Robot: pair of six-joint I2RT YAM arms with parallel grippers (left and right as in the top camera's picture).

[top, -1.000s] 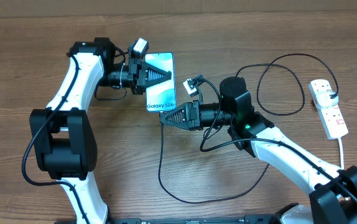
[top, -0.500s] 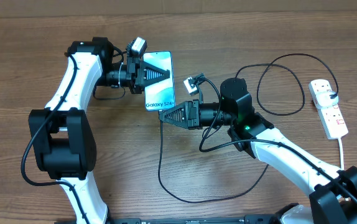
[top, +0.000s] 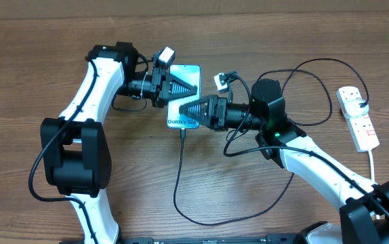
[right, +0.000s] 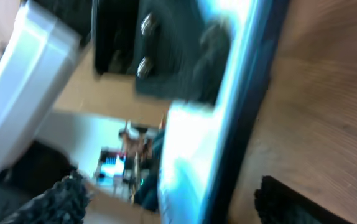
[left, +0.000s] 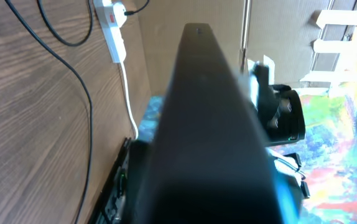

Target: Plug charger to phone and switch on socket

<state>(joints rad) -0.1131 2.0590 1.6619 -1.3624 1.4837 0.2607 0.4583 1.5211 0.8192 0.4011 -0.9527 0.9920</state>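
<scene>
Since half a second ago both grippers and the phone have shifted to the right, and the right gripper has come up from the phone's lower end to lie over its screen. The left gripper (top: 175, 88) reaches in from the left and is closed on the upper end of the phone (top: 179, 120), which it holds tilted off the table (top: 18, 54); in the left wrist view the phone (left: 209, 124) fills the middle as a dark slab seen edge-on. The right gripper (top: 186, 108) points at the left one, their tips nearly meeting over the blue screen. Its wrist view is blurred, but its fingers (right: 66, 196) stand well apart with the bright phone (right: 228, 112) running between them, and nothing seems to be gripped. Just below the right gripper the small connector tip (top: 183, 134) sits against the phone's lower edge; whether it is fully seated cannot be told. From there the charger (top: 176, 183) drops down, curves under the right arm and loops up again. Far to the right of both grippers lies the socket (top: 358, 118), its white cord (top: 373, 163) trailing down
</scene>
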